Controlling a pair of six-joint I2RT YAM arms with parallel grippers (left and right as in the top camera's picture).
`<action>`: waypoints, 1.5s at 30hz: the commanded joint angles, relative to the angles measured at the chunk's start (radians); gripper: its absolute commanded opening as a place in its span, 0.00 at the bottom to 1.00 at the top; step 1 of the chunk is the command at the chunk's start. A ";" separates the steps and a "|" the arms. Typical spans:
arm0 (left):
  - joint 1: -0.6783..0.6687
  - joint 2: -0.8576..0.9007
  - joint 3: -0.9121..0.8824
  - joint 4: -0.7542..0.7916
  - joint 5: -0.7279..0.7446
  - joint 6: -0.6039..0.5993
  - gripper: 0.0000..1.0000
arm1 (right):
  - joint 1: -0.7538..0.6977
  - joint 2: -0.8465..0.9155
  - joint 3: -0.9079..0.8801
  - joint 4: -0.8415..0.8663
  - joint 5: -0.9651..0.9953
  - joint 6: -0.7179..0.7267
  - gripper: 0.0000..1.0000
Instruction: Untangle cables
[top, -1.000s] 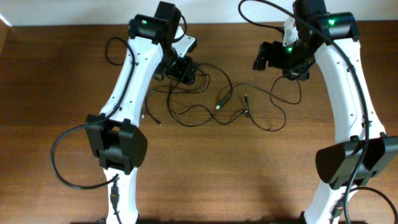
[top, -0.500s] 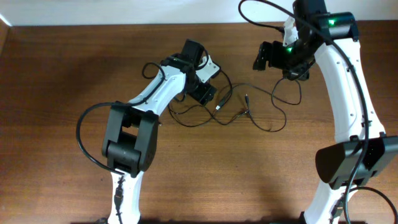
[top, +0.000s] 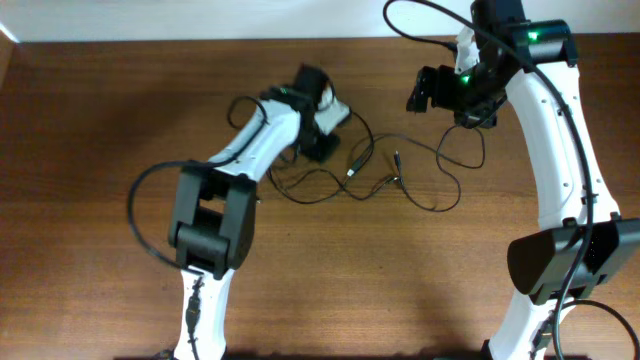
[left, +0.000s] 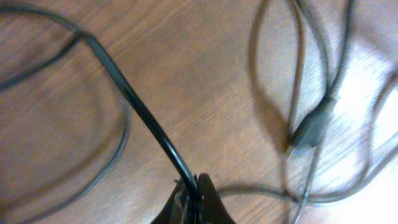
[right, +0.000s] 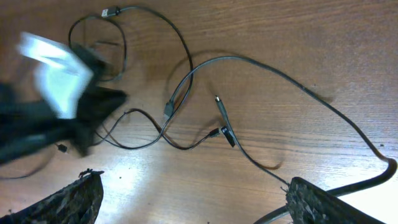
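Note:
Several thin black cables (top: 375, 178) lie tangled on the wooden table between the two arms. In the left wrist view my left gripper (left: 196, 198) is shut on one black cable (left: 134, 106), which runs up and left from the jaws. A plug connector (left: 311, 127) lies to its right among blurred cords. Overhead, the left gripper (top: 322, 147) sits low at the tangle's left end. My right gripper (top: 428, 90) hangs open above the table at the back right, nothing between its fingers (right: 74, 200). It looks down on the cables (right: 186, 81) and the blurred left arm (right: 56, 106).
Thick black arm cables loop beside the left arm base (top: 145, 235) and over the right arm (top: 420, 15). The table's back edge meets a white wall (top: 150, 20). Bare wood (top: 380, 280) lies in front of the tangle.
My left arm swung from the back left toward the centre, came down on the tangle, and its jaws closed on a cable. The right arm has not moved.

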 joint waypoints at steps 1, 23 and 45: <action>0.082 -0.212 0.405 -0.193 0.036 -0.100 0.00 | -0.003 -0.006 0.003 0.005 0.012 -0.003 0.95; 0.256 -0.498 1.075 0.065 0.026 -0.253 0.00 | 0.108 -0.005 0.003 0.242 -0.461 -0.104 0.94; 0.256 -0.535 1.075 0.103 0.030 -0.305 0.00 | 0.444 0.338 0.003 0.686 -0.826 -0.048 0.94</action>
